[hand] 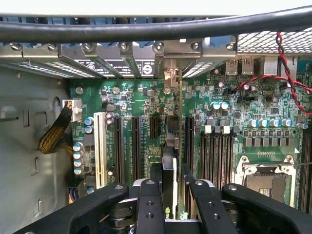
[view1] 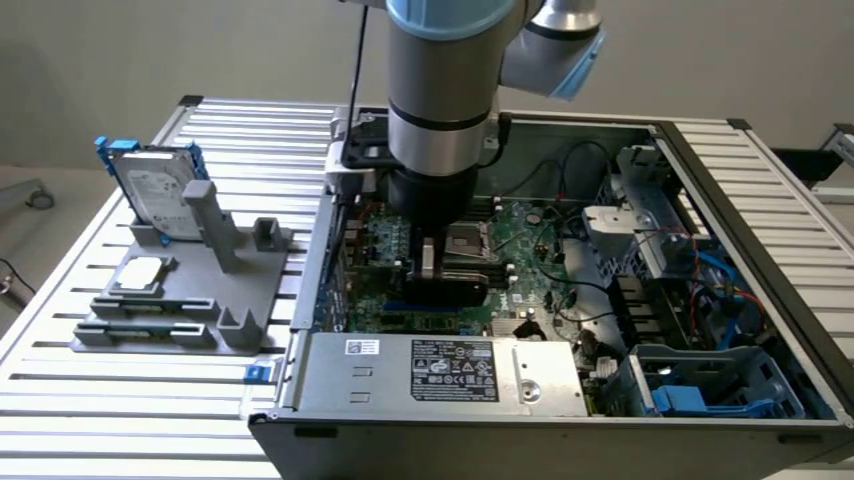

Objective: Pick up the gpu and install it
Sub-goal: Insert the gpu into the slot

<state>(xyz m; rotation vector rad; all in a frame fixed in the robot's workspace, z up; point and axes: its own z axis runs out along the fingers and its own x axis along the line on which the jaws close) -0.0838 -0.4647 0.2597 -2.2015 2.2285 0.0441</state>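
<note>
Gpu (hand: 169, 170), a thin green circuit card with a black cooler shroud and a silver bracket at its far end, is clamped edge-down in the black two-fingered gripper (hand: 173, 187), whose fingers stand partly closed against its two faces. It hangs inside the open grey computer case (view1: 747, 200), over the green motherboard (hand: 234, 112), among the long black expansion slots (hand: 135, 146), with its bracket close to the rear panel. I'd call this the installing step: the pick-up is done. Whether the card's edge already touches a slot I cannot tell. Seating it, I judge, calls for a square line-up and a straight push.

The case also holds a silver power supply box (view1: 441, 370), loose cables and an open processor socket (hand: 265, 183). Beside it on the slatted table (view1: 80, 400), a grey holder (view1: 200, 300) carries an upright silver hard drive with blue rails (view1: 154, 195) and a small square silver chip (view1: 143, 275).
</note>
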